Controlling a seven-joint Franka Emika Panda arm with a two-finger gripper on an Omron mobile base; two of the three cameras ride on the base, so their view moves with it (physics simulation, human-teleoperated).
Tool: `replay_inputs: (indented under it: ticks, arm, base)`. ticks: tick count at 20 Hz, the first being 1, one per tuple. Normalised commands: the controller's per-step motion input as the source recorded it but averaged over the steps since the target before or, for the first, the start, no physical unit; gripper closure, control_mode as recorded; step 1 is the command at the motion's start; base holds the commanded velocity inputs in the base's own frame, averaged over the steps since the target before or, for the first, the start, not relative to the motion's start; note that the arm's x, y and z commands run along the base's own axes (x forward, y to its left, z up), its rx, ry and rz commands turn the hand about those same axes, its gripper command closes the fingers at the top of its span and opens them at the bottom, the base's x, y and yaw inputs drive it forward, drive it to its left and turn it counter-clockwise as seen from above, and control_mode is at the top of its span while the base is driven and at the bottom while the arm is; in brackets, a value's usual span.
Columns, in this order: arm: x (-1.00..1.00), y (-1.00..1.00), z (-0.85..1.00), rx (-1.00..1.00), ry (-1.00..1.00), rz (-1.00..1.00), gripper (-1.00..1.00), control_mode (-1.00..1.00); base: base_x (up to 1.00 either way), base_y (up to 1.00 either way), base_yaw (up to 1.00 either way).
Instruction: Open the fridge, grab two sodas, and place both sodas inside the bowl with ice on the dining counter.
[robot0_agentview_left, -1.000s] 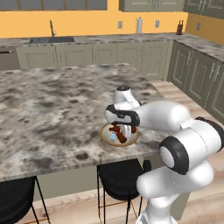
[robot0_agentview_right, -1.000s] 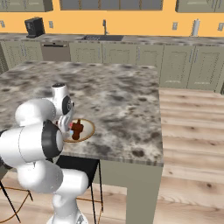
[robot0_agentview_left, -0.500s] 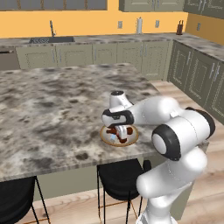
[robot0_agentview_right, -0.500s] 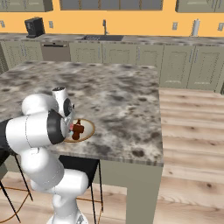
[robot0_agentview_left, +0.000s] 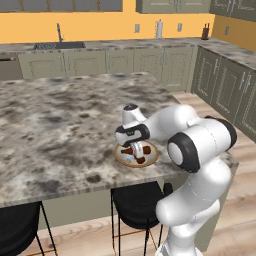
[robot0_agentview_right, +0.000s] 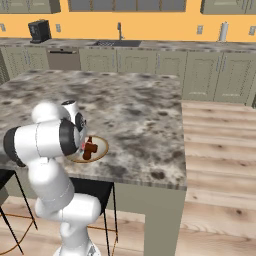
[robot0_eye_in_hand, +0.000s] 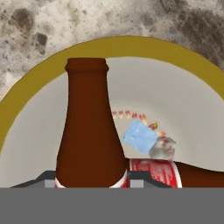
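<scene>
A black stool (robot0_agentview_left: 17, 230) stands tucked under the near edge of the dining counter (robot0_agentview_left: 60, 125), whose mottled granite top stretches back toward the wall cabinets and a sink faucet (robot0_agentview_left: 59, 34). Toward the counter's near right corner sits the tan-rimmed bowl (robot0_agentview_left: 119, 156), with the robot's gripper (robot0_agentview_left: 134, 150) lowered directly over it. In the hand view the gripper's fingers pinch the body of one dark brown soda bottle (robot0_eye_in_hand: 89, 131), their grey tips showing at either side of its label while the neck points out across the bowl's pale floor. A second soda (robot0_eye_in_hand: 175, 173) lies on its side in the bowl just beside the held one, its red-and-white label facing up, with a bluish ice cube (robot0_eye_in_hand: 139, 136) and a clear one (robot0_eye_in_hand: 162, 148) resting against it. From the right base view, the brown bottles (robot0_agentview_right: 90, 148) show in the bowl next to the arm's white wrist, near the island's front edge, with a coffee machine (robot0_agentview_right: 38, 31) on the far wall counter.
</scene>
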Motion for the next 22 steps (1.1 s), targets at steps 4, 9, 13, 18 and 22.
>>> replay_inputs:
  ticks: [4, 9, 13, 18, 22]
  arm:
    - [0.07, 0.02, -0.23, -0.03, 0.00, 0.01, -1.00, -1.00]
    - [-0.10, 0.00, -0.12, -0.05, -0.06, 0.00, -1.00, -1.00]
    - [-0.19, 0.00, 0.21, -0.06, -0.13, 0.00, -1.00, -1.00]
    - [-0.16, -0.09, 0.51, -0.08, -0.11, 0.04, -1.00, -1.00]
    - [-0.31, -0.12, 0.61, -0.08, -0.14, 0.04, -1.00, -1.00]
  base:
    - [0.00, 0.00, 0.00]
    - [0.00, 0.00, 0.00]
    - [0.00, 0.00, 0.00]
    - [0.00, 0.00, 0.00]
    - [0.00, 0.00, 0.00]
